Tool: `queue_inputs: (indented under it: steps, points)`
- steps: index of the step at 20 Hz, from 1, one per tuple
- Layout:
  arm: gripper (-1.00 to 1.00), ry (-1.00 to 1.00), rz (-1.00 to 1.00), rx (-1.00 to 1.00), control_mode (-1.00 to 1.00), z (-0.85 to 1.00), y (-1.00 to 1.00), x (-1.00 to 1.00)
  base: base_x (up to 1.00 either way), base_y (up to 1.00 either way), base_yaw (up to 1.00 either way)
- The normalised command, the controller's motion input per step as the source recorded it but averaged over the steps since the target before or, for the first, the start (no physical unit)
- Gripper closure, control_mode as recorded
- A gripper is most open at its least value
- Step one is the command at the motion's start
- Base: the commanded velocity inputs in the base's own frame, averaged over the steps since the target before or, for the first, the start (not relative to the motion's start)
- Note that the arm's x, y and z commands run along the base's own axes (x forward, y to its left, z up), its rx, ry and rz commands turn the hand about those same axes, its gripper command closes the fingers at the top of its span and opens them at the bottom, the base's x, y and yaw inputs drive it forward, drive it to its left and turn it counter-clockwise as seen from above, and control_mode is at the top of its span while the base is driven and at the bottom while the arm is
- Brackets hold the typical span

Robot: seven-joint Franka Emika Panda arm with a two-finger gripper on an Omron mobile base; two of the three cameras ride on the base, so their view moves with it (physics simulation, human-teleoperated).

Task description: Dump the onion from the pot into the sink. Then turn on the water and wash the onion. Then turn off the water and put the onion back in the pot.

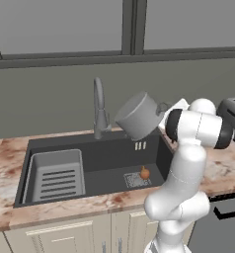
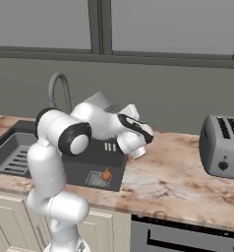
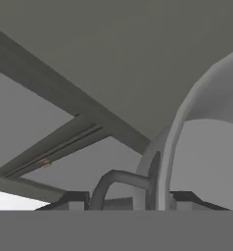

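Observation:
The pale grey pot point(image 1: 138, 116) hangs tipped on its side above the right half of the sink point(image 1: 104, 160), its mouth facing down and right. My gripper point(image 1: 162, 110) is shut on the pot's rim beside its side handle. In the hand view the rim point(image 3: 174, 142) and the curved handle point(image 3: 116, 180) run between my two fingertips point(image 3: 74, 199). The small orange-brown onion point(image 1: 145, 172) lies on the square drain grate in the dark basin, below the pot and apart from it. From the right side the onion point(image 2: 106, 174) shows under my forearm.
A tall grey faucet point(image 1: 98, 106) stands behind the sink, just left of the pot. A light grey slotted rack point(image 1: 58, 175) fills the basin's left half. A toaster point(image 2: 222, 147) sits on the marble counter to the right. Windows run above the back wall.

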Motion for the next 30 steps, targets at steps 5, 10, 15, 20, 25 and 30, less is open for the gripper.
queue_inputs:
  steps: [5, 10, 15, 20, 25, 30]
  points:
    - [1.0, 0.0, -0.21, -0.01, -1.0, 0.44, -0.09, -0.78, 0.0, 0.0, 0.0]
    - [1.0, -0.01, -0.23, -0.14, -1.0, 0.67, 0.0, -0.18, 0.0, 0.0, 0.0]
    - [1.0, 0.0, -0.28, -0.33, -1.0, 0.65, 0.0, 0.01, 0.0, 0.0, 0.0]
    - [1.0, 0.0, -0.3, -0.45, -1.0, 0.35, 0.0, 0.0, 0.0, 0.0, 0.0]
    - [1.0, 0.0, -0.28, -0.5, -1.0, 0.13, -0.01, 0.0, 0.0, 0.0, 0.0]
    - [1.0, 0.05, -0.24, -0.51, -1.0, 0.09, -0.09, 0.0, 0.0, 0.0, 0.0]
